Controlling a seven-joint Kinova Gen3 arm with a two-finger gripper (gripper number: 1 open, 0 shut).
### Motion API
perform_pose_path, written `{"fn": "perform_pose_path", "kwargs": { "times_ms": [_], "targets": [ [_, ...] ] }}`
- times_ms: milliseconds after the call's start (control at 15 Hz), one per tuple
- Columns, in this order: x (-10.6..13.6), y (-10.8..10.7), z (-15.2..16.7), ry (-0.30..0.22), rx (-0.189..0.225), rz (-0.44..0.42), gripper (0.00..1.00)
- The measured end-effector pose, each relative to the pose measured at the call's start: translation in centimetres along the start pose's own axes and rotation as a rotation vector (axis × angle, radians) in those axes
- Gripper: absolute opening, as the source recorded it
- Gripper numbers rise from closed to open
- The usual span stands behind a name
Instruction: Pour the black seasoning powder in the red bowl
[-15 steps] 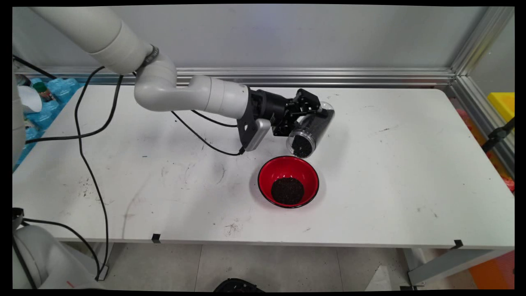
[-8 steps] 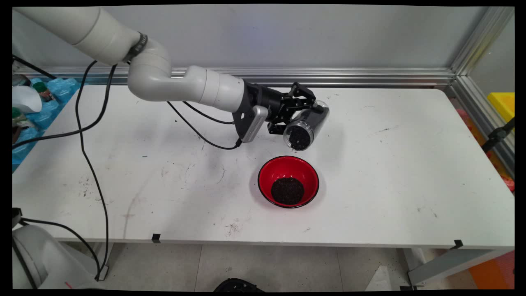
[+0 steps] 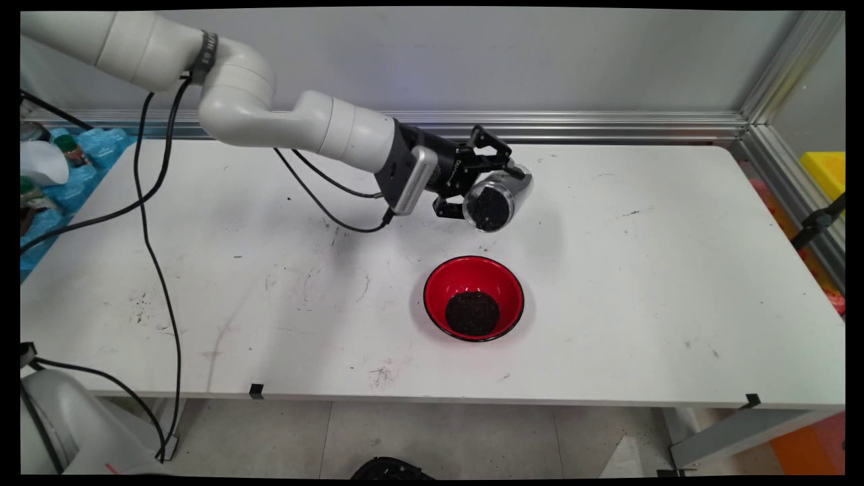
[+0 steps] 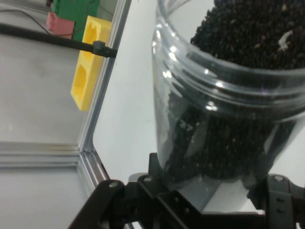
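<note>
Jaws clamp a clear jar (image 3: pixel 498 200) of black grains on its side, mouth toward my camera, at frame centre above the counter (image 3: pixel 675 270). Tilted so, I judge, grains stay in. Below it sits a red bowl (image 3: pixel 474 297) holding grains.

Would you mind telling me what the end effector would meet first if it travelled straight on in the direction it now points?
Beyond the jar the end effector grips, the way looks free above the table; depth is unclear.
</note>
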Motion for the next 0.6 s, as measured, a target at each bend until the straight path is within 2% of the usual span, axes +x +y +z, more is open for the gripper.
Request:
{"fn": "perform_pose_path", "kwargs": {
  "times_ms": [333, 400, 467, 600],
  "targets": [
    [-0.7, -0.6, -0.4, -0.011, -0.01, -0.101, 0.0],
    [-0.7, -0.8, -0.4, -0.008, 0.0, -0.134, 0.0],
    [-0.4, -1.4, -0.5, 0.017, 0.03, -0.179, 0.0],
    [0.9, -3.8, -1.1, 0.149, 0.151, -0.263, 0.0]
  ]
}}
